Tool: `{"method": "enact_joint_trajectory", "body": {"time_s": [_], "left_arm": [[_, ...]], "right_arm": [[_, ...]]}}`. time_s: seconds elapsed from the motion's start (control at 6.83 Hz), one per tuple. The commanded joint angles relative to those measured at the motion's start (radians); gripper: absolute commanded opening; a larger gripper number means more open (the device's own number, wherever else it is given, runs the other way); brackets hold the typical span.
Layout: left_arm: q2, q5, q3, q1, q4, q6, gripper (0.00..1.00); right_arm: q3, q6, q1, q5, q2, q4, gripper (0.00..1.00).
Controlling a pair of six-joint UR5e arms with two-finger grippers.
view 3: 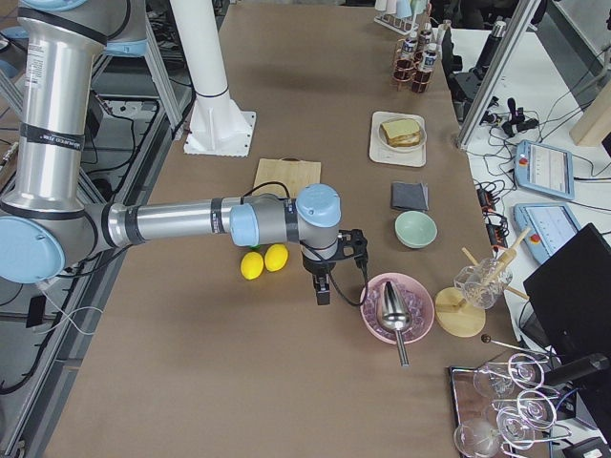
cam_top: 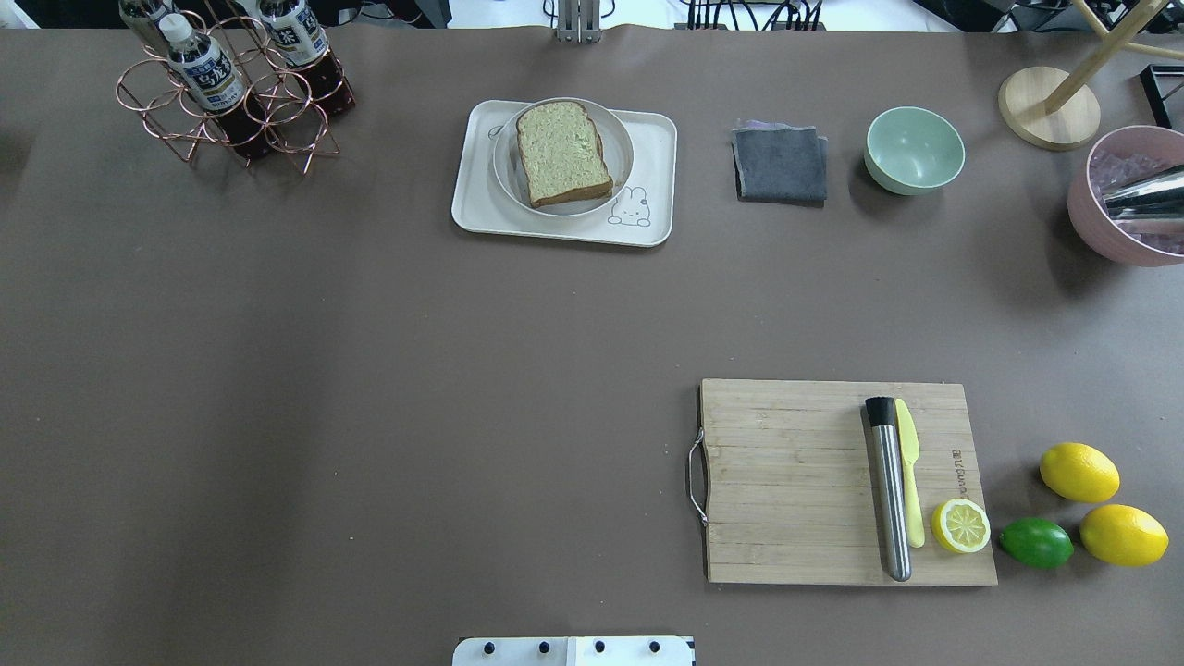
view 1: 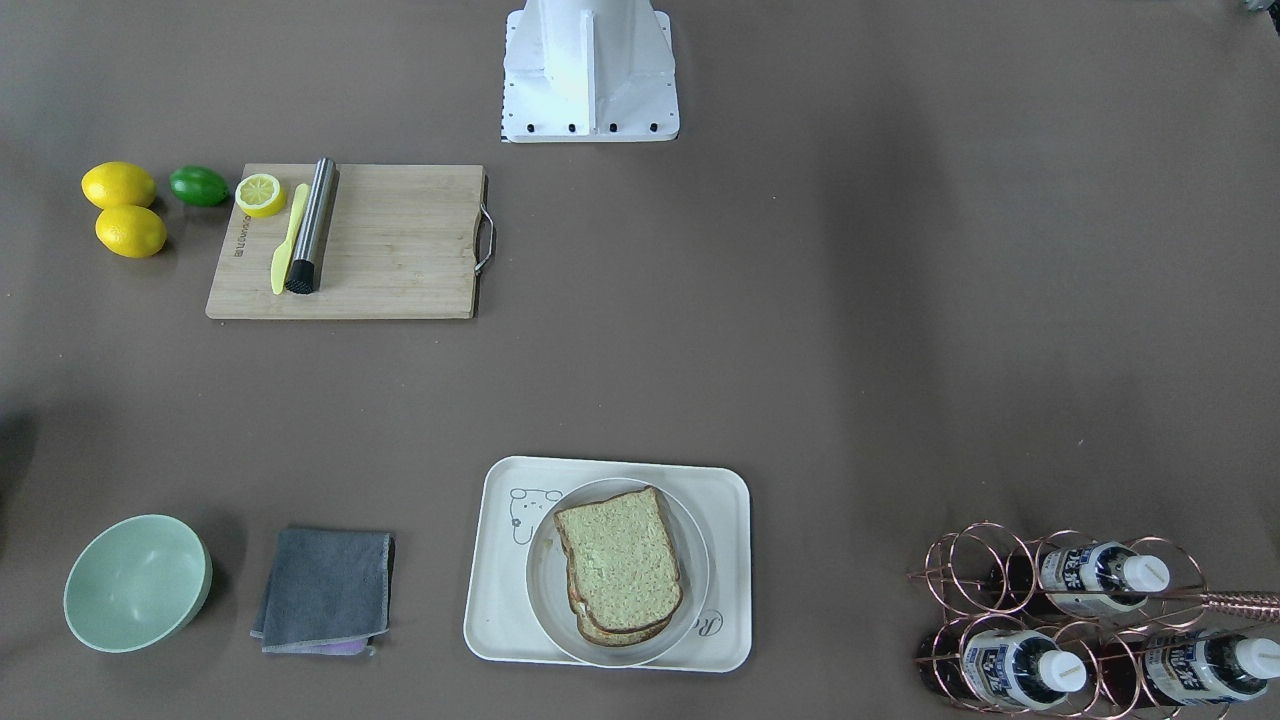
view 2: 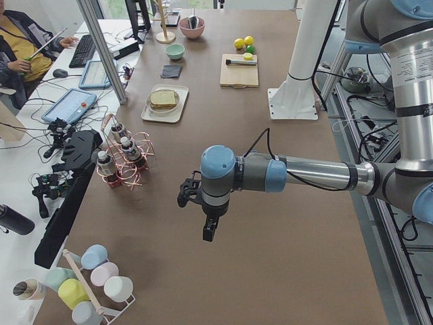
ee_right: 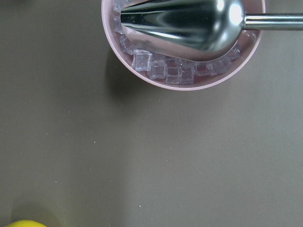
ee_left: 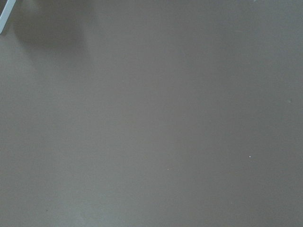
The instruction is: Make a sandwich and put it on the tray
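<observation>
Only the left-side view shows the whole left end effector [view 2: 210, 233].

Speckled brown-crusted sandwich [view 1: 620, 565] stacked flat on round plate [view 1: 540, 590], on cream tray [view 1: 500, 620]

I get soft, even light from above in every view. On the brown table [cam_top: 370, 370], broad faint shadow bands lie across the left half of the overhead view, with no hard edges. The green bowl [cam_top: 916, 148] and the lemons [cam_top: 1079, 472] throw short, blurry shadows. The cream tray [cam_top: 652, 139] is bright but not blown out, and the speckle on the sandwich [cam_top: 562, 153] reads sharp. My right wrist view shows white glare streaks on the metal scoop [ee_right: 180, 23] and a soft shadow to the left of the pink bowl [ee_right: 189, 87]. My left wrist view is dim, flat brown, darker at its top left. Both side views are brighter, with wide-angle stretch toward their edges.
</observation>
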Motion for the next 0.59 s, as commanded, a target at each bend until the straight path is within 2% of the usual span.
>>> {"method": "enact_joint_trajectory", "body": {"time_s": [0.0,0.44], "left_arm": [[0.005,-0.012,-0.005,0.005,0.005,-0.003,0.97],[0.007,-0.012,-0.012,0.004,0.005,0.000,0.97]], "right_arm": [[0.011,-0.004,0.006,0.010,-0.010,0.000,0.99],[0.011,-0.002,0.011,0.015,-0.007,0.000,0.99]]}}
